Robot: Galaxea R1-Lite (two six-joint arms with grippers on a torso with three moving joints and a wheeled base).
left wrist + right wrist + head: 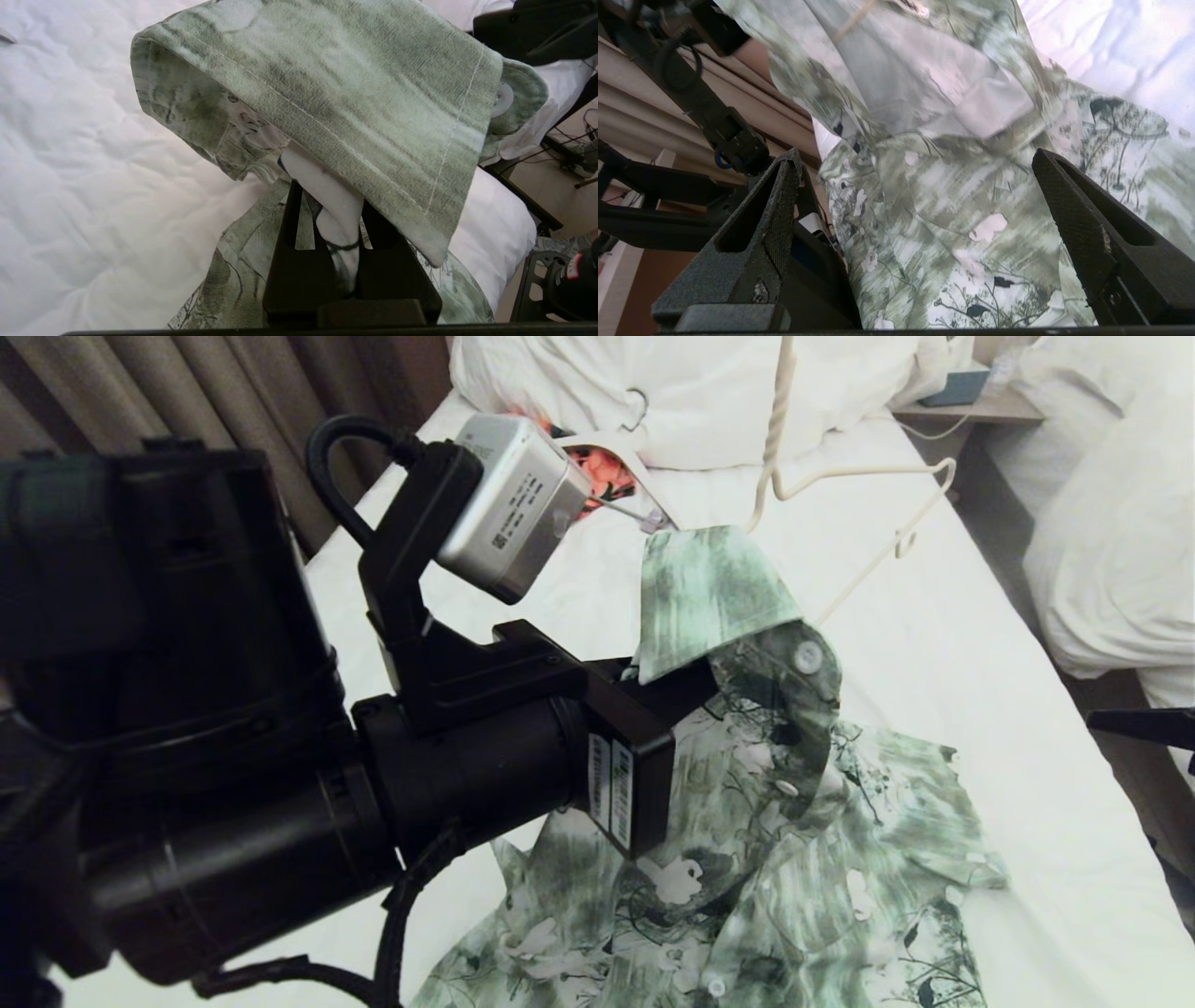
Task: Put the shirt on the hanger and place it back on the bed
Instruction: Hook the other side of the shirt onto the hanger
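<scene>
Left end effector [327, 219] clamped tight; right end effector [915, 196] spread wide.

The shirt [747, 859] is green and white in streaky washes, printed with white flowers and dark leaves, and carries white buttons. The hanger [840, 485] is cream, one side inside the shirt, held above the plain white sheet of the bed [980, 644], beside an orange-red floral garment [607, 476]. Both grippers are black, and the curtains [187, 383] are brownish-beige
</scene>
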